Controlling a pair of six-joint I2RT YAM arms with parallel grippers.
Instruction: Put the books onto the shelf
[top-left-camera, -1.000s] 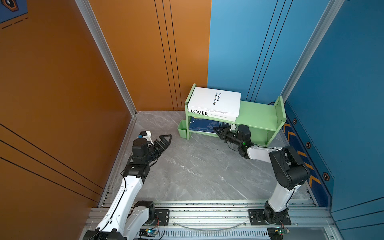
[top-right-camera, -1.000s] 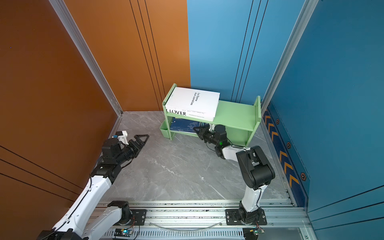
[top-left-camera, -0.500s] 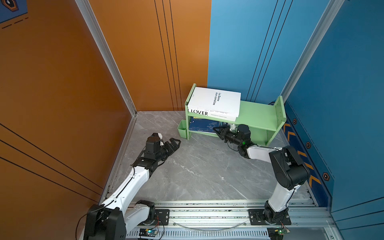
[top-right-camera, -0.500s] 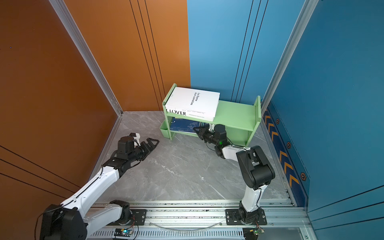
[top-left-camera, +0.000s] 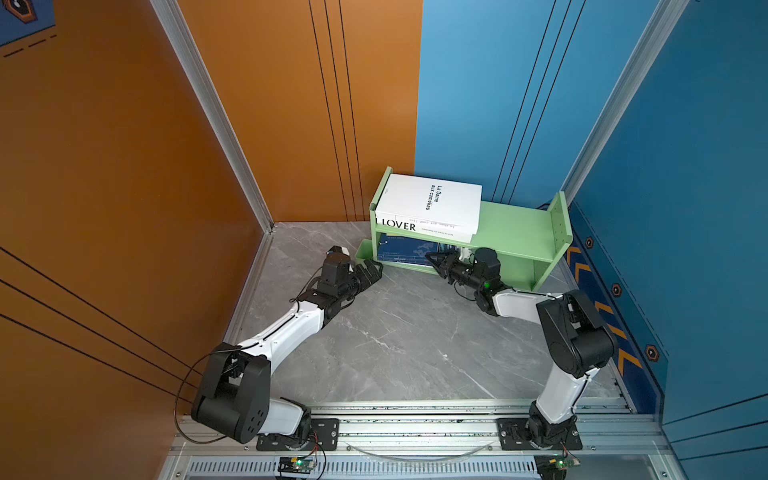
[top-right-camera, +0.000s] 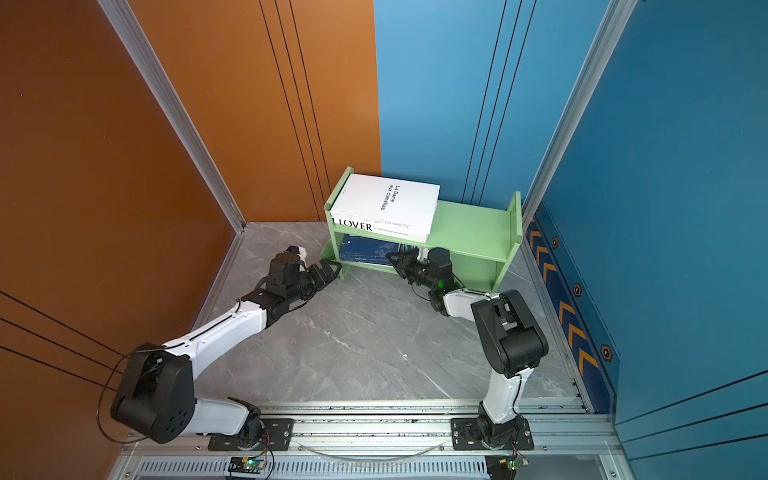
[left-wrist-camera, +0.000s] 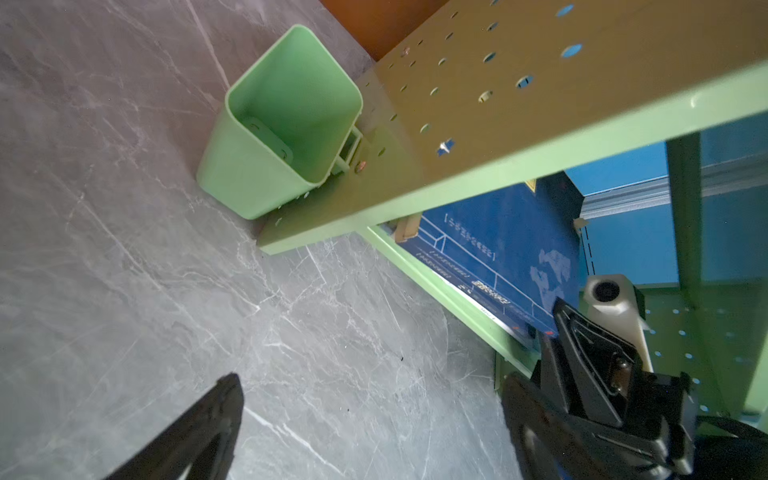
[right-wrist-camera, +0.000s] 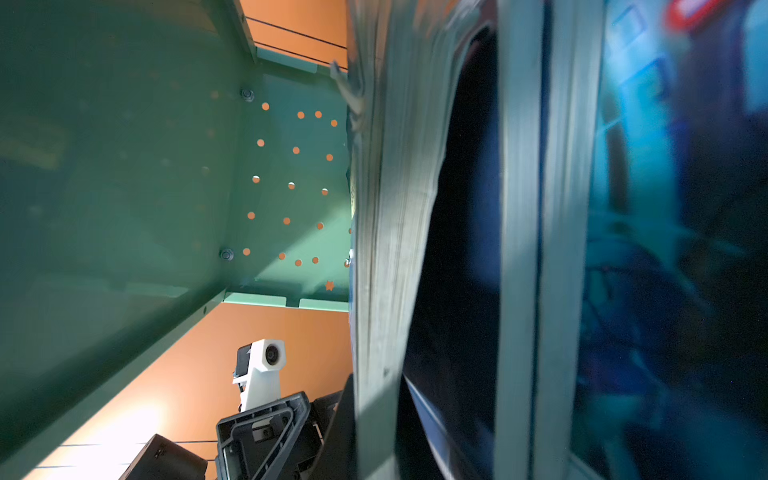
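Stretched forward since a second earlier, the left gripper (top-left-camera: 371, 272) hung wide apart beside the shelf's (top-left-camera: 515, 224) cup (top-left-camera: 365, 251), likely to brace it, while the right gripper (top-left-camera: 434, 258), jaws together, nosed the navy books (top-left-camera: 405, 249) lying on its lower tier.

I have the shelf (top-left-camera: 519, 232) at the back of the tabletop (top-left-camera: 395, 332), right of centre. Two thick books (top-left-camera: 432, 203) lie stacked on the left end of its upper tier. Thin books (top-left-camera: 405, 249) lie flat on the lower tier, directly beneath. The cup (top-left-camera: 365, 251) hangs outside the left side panel. The left gripper (top-left-camera: 370, 271) is just before the cup. The right gripper (top-left-camera: 436, 259) is at the lower tier's front, by the thin books' right end.
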